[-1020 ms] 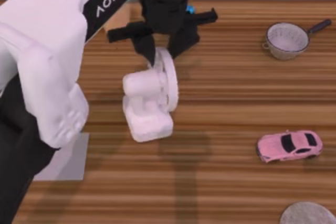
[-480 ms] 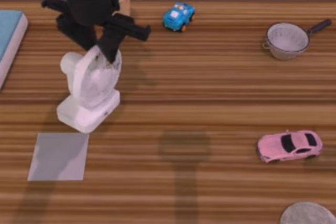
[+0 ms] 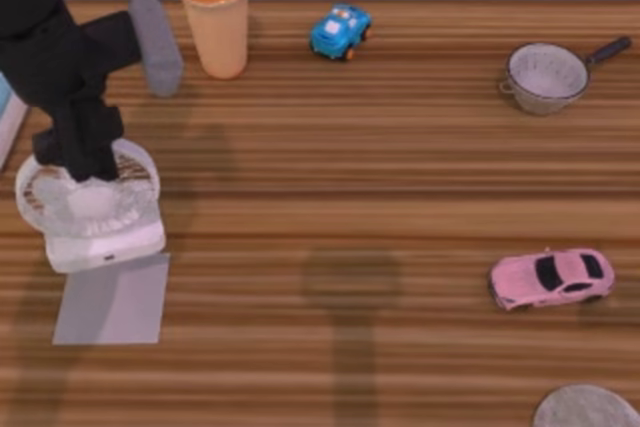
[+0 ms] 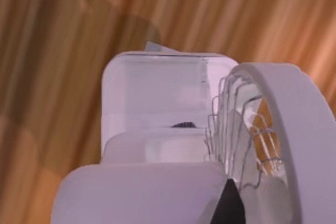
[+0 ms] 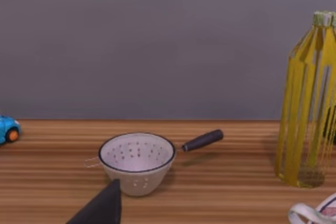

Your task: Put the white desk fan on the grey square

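The white desk fan (image 3: 90,209) is at the table's left, its round grille facing up toward the camera. Its square base (image 3: 108,244) overlaps the far edge of the grey square (image 3: 112,302), which lies flat at the front left. My left gripper (image 3: 84,162) reaches down from the upper left and is shut on the fan's head. In the left wrist view the fan (image 4: 163,93) fills the picture, a black fingertip (image 4: 229,206) is against its grille, and a corner of the grey square (image 4: 153,47) peeks past the base. Only a dark edge of my right gripper (image 5: 103,207) shows.
An orange cup with a straw (image 3: 214,17) stands behind the fan. A blue toy car (image 3: 340,31), a white colander (image 3: 545,75), a pink toy car (image 3: 552,278) and a grey round disc (image 3: 585,409) lie to the right. A yellow bottle (image 5: 308,103) stands beyond the colander.
My left gripper has carried the fan from the table's middle to the left and toward the front. The fan has turned, and its base now overlaps the grey square's far edge.
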Robot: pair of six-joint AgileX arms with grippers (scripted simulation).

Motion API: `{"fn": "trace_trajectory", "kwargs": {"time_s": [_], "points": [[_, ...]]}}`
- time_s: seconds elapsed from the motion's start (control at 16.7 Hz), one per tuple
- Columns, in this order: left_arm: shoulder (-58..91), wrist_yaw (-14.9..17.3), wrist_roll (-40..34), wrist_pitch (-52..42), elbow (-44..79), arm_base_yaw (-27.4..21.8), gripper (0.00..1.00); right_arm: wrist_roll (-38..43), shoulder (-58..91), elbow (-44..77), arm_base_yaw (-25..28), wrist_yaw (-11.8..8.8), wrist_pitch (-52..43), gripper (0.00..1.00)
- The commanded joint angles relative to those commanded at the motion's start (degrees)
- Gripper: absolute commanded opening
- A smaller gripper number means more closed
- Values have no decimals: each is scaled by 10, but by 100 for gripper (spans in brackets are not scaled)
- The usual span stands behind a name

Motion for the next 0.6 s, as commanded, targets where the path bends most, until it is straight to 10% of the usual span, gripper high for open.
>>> {"fn": "trace_trajectory", "kwargs": {"time_s": [0.6], "points": [[-88,24,218,19,-123,46,0,0,0,0,0,0,0,100]]}}
